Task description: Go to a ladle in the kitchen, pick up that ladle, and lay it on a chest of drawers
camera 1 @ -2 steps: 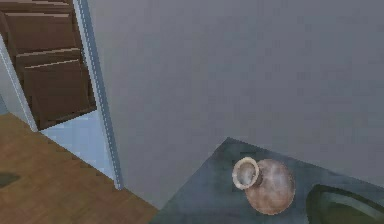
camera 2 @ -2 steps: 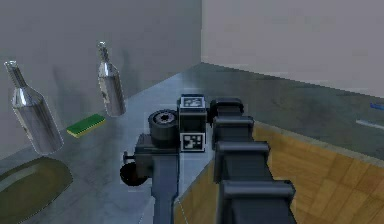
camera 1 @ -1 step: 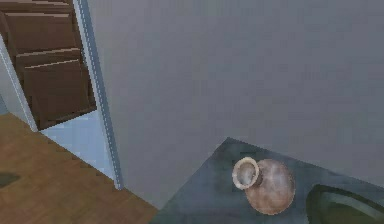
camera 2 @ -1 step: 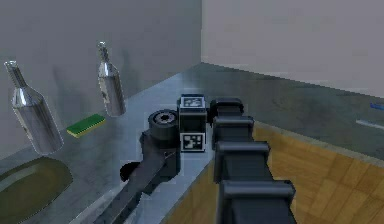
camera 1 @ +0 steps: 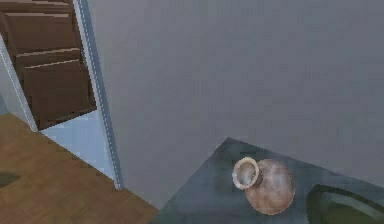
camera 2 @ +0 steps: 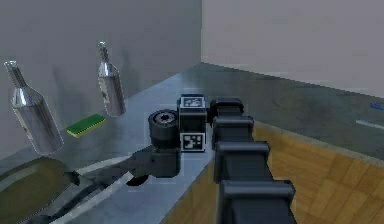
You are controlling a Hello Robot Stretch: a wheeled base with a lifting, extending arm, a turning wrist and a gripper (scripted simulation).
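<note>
- Dark arm bar (camera 2: 250, 170) comes up from six o'clock in the arm side view. At its far end the hand (camera 2: 78, 186) reaches toward eight o'clock, with its fingers lying across a sunken basin (camera 2: 22, 178) set in the tabletop (camera 2: 150, 95).
- Ladle: I can't call any shape here a ladle with confidence. My guess is it sits in or beside that basin, where the fingers point.
- Whether the hand has hold of anything, I cannot tell, because the basin lies right behind the fingers. Its grip can't be read either.
- At ten o'clock from the hand lies a flat green pad (camera 2: 87, 125). A grey bottle (camera 2: 30, 110) and a second bottle (camera 2: 110, 78) stand upright on either side of it.
- In the forward view a round pinkish jug (camera 1: 266, 186) sits on the tabletop at five o'clock. A brown panelled front (camera 1: 45, 60) shows at ten o'clock; door or drawers, I can't say.
- Progress, as I judge it: the trip to the kitchen looks done and the arm is extended. The pick-up is unconfirmed. Carrying the ladle to the chest of drawers and laying it there are both left.
</note>
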